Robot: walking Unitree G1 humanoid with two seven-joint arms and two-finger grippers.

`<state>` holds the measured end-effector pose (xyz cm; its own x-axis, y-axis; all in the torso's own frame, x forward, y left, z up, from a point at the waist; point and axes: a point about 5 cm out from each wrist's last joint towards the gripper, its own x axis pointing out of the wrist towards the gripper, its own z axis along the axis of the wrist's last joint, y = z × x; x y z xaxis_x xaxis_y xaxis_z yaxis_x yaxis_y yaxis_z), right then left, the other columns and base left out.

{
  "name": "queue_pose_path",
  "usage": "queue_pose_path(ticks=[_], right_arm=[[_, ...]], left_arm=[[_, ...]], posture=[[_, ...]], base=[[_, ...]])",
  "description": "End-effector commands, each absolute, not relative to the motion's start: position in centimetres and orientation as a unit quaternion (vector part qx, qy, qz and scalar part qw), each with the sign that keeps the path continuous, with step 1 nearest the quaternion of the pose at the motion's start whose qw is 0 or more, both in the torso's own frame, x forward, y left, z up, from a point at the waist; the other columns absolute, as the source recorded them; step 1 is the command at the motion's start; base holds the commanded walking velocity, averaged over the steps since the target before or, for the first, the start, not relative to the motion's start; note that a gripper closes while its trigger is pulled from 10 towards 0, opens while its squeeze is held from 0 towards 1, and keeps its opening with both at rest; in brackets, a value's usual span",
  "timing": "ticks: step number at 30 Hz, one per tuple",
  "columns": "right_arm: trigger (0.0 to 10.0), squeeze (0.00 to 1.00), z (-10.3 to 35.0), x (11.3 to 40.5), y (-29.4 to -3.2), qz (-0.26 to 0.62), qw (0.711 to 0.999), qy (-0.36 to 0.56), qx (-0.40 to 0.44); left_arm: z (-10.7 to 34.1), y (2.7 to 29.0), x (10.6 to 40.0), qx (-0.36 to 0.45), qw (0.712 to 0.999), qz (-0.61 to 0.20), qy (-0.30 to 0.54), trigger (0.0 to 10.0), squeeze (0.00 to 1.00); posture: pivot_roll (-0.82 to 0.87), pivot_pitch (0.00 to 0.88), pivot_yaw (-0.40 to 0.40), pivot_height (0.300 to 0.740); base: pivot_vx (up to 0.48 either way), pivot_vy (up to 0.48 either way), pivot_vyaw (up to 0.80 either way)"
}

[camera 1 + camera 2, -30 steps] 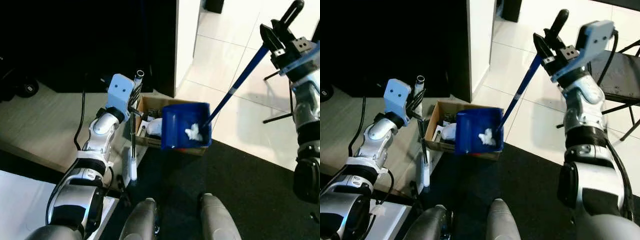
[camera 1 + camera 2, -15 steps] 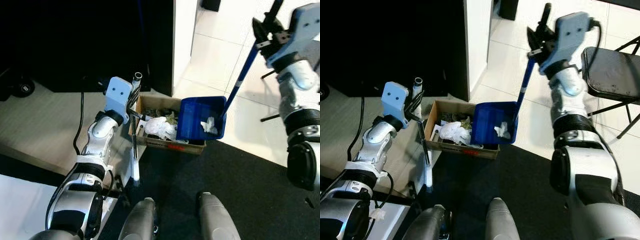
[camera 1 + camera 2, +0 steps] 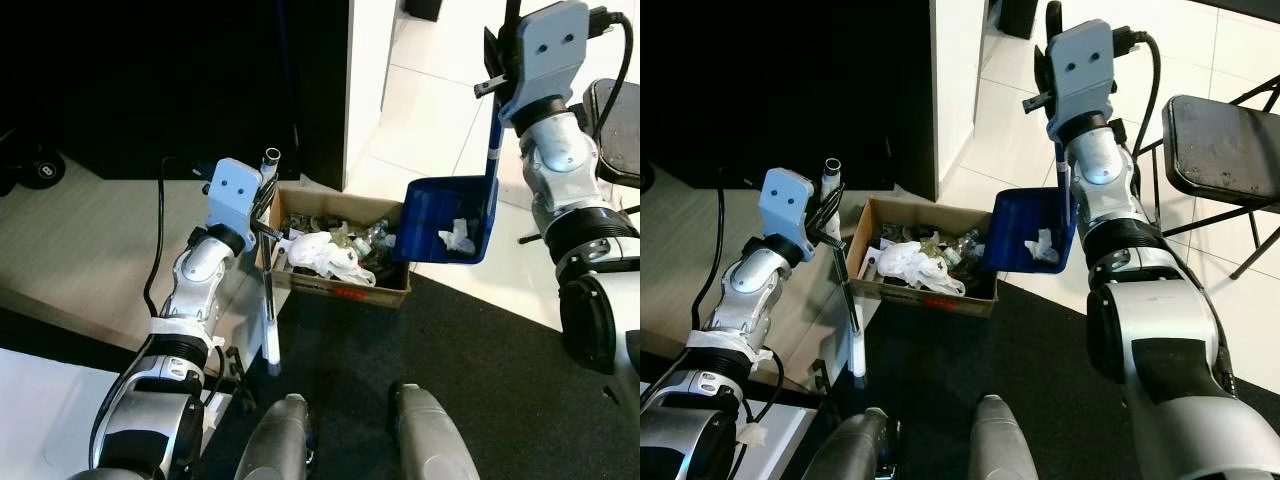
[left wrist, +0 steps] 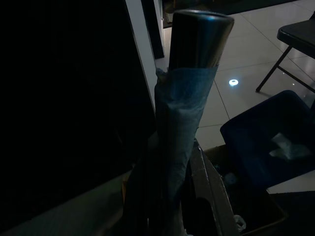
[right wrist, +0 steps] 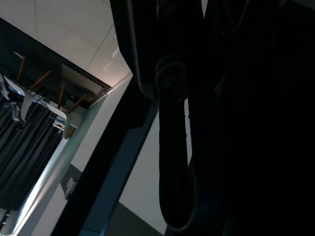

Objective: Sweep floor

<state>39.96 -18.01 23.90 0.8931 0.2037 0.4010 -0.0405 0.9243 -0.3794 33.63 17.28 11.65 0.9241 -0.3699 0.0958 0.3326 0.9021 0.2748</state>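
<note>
I've got R end effector (image 3: pixel 1060 150) clamped on dustpan (image 3: pixel 447 218) handle, L end effector (image 3: pixel 262 205) on broom (image 3: pixel 270 290). Pan hangs at box (image 3: pixel 340 250)'s 3 o'clock (wad inside); tilt wrong, trash hits floor.

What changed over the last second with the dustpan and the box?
The right gripper has swung the blue dustpan from over the cardboard box to its right side, uncovering the trash inside; a white scrap remains in the pan. The left gripper still holds the broom handle upright beside the box.
</note>
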Motion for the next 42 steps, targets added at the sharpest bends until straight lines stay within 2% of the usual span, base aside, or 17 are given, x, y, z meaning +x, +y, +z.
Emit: queue_pose_path(ticks=[1,9,13,26,31,35,37,42], right_arm=[[10.0,0.0,25.1,40.0,-16.8,0.071,0.944,-0.257,-0.194],[10.0,0.0,24.9,39.7,-13.9,0.105,0.93,-0.282,-0.209],[10.0,0.0,24.9,39.1,-10.6,0.15,0.907,-0.322,-0.226],[10.0,0.0,25.4,38.2,-8.3,0.168,0.877,-0.374,-0.251],[10.0,0.0,24.1,36.7,-5.5,0.232,0.835,-0.412,-0.28],[10.0,0.0,23.5,35.9,-4.3,0.258,0.826,-0.423,-0.27],[10.0,0.0,23.0,35.2,-3.2,0.281,0.811,-0.436,-0.271],[10.0,0.0,22.7,34.9,-2.8,0.282,0.805,-0.444,-0.275]], left_arm=[[11.9,17.9,33.5,0.138,0.972,-0.174,-0.076,10.0,0.0],[12.0,17.8,33.6,0.138,0.972,-0.175,-0.075,10.0,0.0],[12.0,17.6,33.6,0.137,0.972,-0.174,-0.075,10.0,0.0],[11.8,17.5,33.5,0.135,0.973,-0.173,-0.072,10.0,0.0],[11.8,17.5,33.5,0.136,0.973,-0.173,-0.072,10.0,0.0],[11.8,17.6,33.5,0.136,0.973,-0.173,-0.071,10.0,0.0],[11.7,17.6,33.4,0.137,0.973,-0.173,-0.07,10.0,0.0],[11.7,17.6,33.4,0.138,0.973,-0.172,-0.07,10.0,0.0]], posture=[[0.0,0.12,-0.022,0.74],[0.0,0.123,-0.023,0.74],[0.0,0.122,-0.03,0.74],[-0.01,0.121,-0.032,0.74],[-0.01,0.121,-0.032,0.74],[-0.01,0.12,-0.032,0.74],[-0.01,0.117,-0.033,0.74],[-0.01,0.112,-0.032,0.74]], base=[[0.0,0.0,0.0],[0.0,0.0,0.0],[0.0,0.0,0.0],[0.0,0.0,0.0],[0.0,0.0,0.0],[0.0,0.0,0.0],[0.0,0.0,0.0],[0.0,0.0,0.0]])
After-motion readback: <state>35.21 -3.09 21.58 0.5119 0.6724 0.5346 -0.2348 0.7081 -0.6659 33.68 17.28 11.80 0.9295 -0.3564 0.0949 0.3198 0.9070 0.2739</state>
